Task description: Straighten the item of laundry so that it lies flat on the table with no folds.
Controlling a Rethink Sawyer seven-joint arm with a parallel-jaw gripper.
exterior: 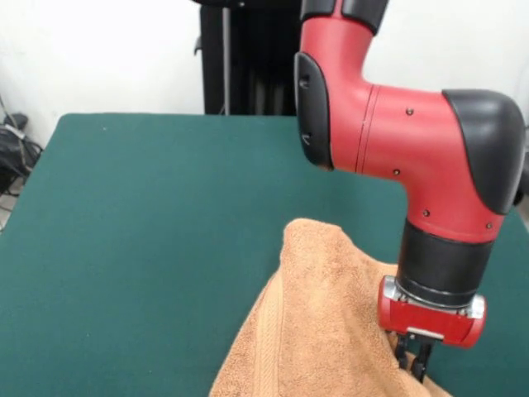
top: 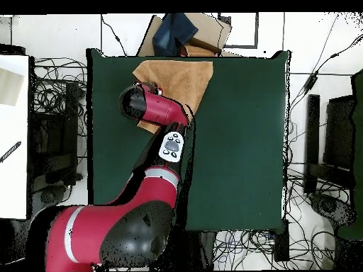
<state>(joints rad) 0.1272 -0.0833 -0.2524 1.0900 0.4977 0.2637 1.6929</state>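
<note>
The orange-tan towel (exterior: 322, 322) lies bunched at the near right of the green table (exterior: 149, 248), rising in a hump with a fold along its woven band, and it runs off the picture's bottom edge. My gripper (exterior: 413, 361) points down at the towel's right side, its fingers close together and pinching the cloth. In the overhead view the towel (top: 181, 79) lies at the table's (top: 241, 142) far edge, partly under the arm's red wrist (top: 145, 105), which hides the gripper.
The robot's black pedestal (exterior: 248, 58) stands behind the table's far side. Cables and a dark bag (exterior: 12, 153) lie off the left edge. Overhead, a cardboard box (top: 205, 32) sits beyond the table's far edge, with cables all around.
</note>
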